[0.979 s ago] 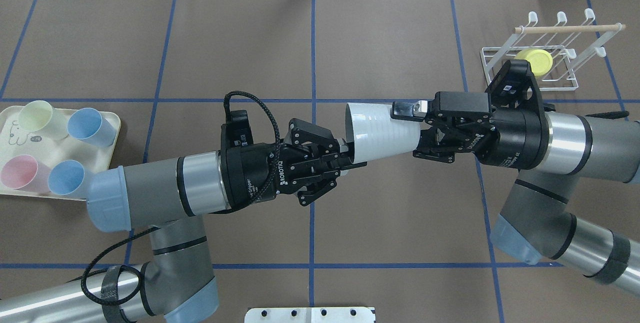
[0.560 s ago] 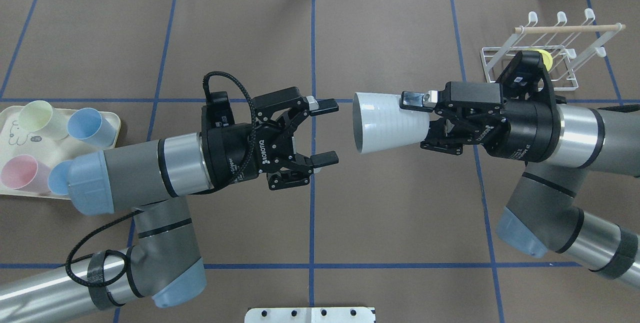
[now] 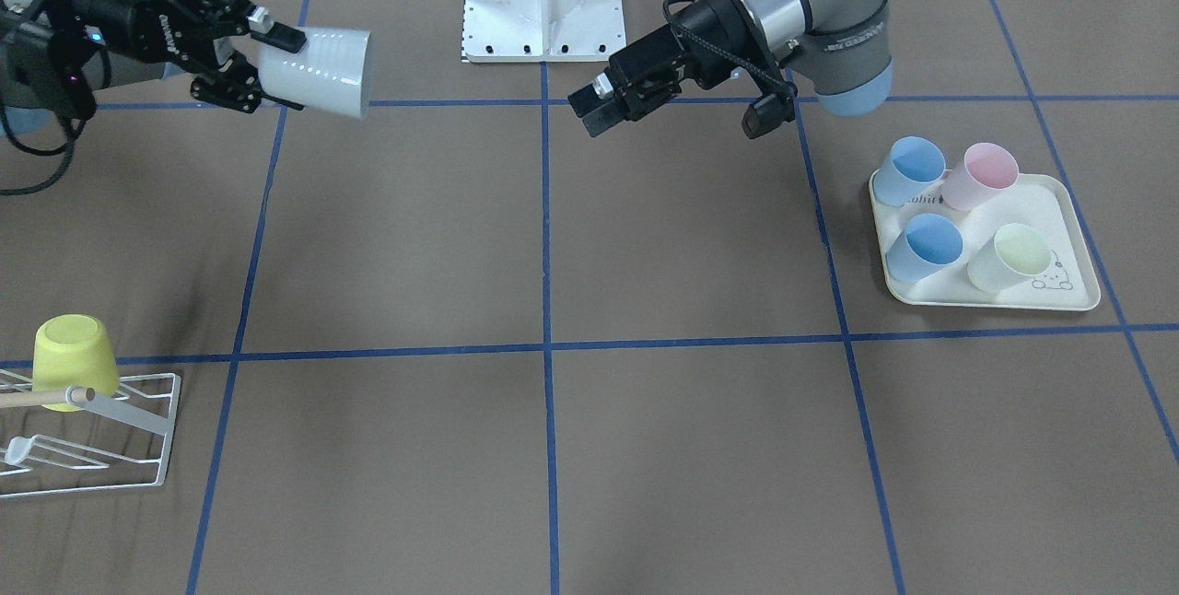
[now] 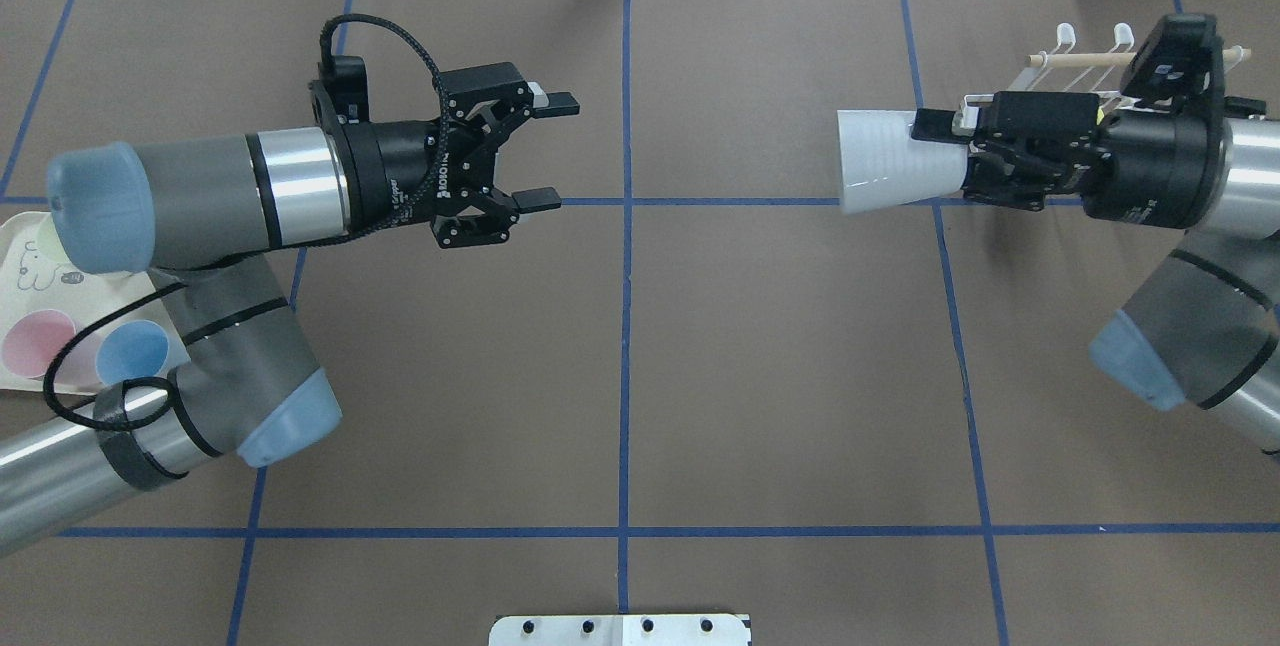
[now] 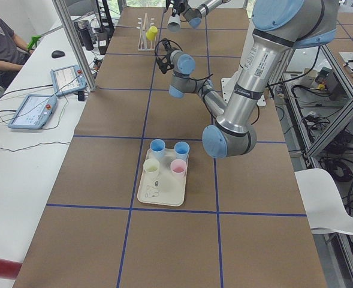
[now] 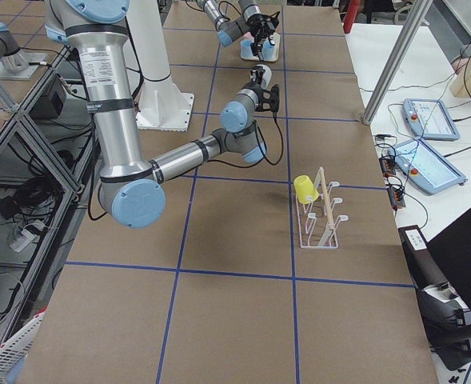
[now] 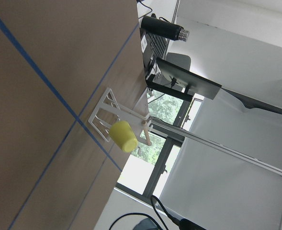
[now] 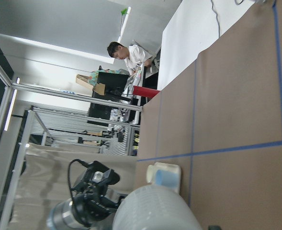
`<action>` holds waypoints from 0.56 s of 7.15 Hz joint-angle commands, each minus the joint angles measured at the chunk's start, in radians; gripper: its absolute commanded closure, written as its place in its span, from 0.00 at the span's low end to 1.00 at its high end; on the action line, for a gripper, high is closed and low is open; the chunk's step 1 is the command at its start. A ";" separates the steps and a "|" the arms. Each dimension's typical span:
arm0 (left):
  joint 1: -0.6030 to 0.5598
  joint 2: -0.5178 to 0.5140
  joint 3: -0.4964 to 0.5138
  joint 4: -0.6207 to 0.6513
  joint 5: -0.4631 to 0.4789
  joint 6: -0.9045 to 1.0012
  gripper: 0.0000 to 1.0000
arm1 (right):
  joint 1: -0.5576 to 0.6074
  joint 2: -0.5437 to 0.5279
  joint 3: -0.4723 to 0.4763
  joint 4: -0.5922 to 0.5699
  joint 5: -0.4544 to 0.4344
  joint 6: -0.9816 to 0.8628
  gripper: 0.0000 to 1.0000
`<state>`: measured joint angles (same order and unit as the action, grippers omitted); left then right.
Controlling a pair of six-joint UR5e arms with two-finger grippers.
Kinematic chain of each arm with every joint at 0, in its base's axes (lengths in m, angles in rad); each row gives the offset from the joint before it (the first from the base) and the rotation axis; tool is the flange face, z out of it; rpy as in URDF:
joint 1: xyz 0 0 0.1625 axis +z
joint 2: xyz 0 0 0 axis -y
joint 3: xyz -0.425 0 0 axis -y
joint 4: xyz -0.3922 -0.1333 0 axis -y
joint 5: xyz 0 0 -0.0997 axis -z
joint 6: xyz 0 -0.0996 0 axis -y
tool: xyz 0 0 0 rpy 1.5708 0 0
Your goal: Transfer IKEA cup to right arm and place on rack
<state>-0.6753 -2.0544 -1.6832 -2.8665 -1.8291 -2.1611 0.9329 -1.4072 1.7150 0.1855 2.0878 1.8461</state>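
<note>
The right gripper point(image 4: 938, 158) is clamped on the narrow bottom end of the white cup point(image 4: 885, 162). It holds the cup on its side in the air above the table point(image 4: 780, 376), with the mouth pointing toward the other arm. The left gripper point(image 4: 555, 151) hangs well apart from the cup, its fingers spread wide and holding nothing.

The rack point(image 6: 321, 214) stands near the table's corner on the right arm's side. From overhead, the right wrist and gripper cover most of it, and only the wooden dowel point(image 4: 1085, 57) and a few prong tips show. A yellow cup point(image 3: 74, 360) sits upside down on one end of the rack, beside the dowel; the other prongs are bare.

At the opposite end, near the left arm, a cream tray point(image 3: 1073, 240) carries two blue cups, a pink one and a pale yellow one.
</note>
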 commanded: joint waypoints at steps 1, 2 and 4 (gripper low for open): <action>-0.149 0.033 0.002 0.216 -0.187 0.278 0.00 | 0.198 -0.057 -0.104 -0.052 0.185 -0.223 0.76; -0.233 0.048 -0.001 0.287 -0.270 0.393 0.00 | 0.292 -0.062 -0.132 -0.131 0.265 -0.316 0.76; -0.373 0.100 0.016 0.388 -0.381 0.623 0.00 | 0.439 -0.085 -0.127 -0.393 0.389 -0.611 0.76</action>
<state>-0.9674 -1.9810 -1.6769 -2.5541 -2.1446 -1.6920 1.2823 -1.4731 1.5910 -0.0557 2.4107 1.4231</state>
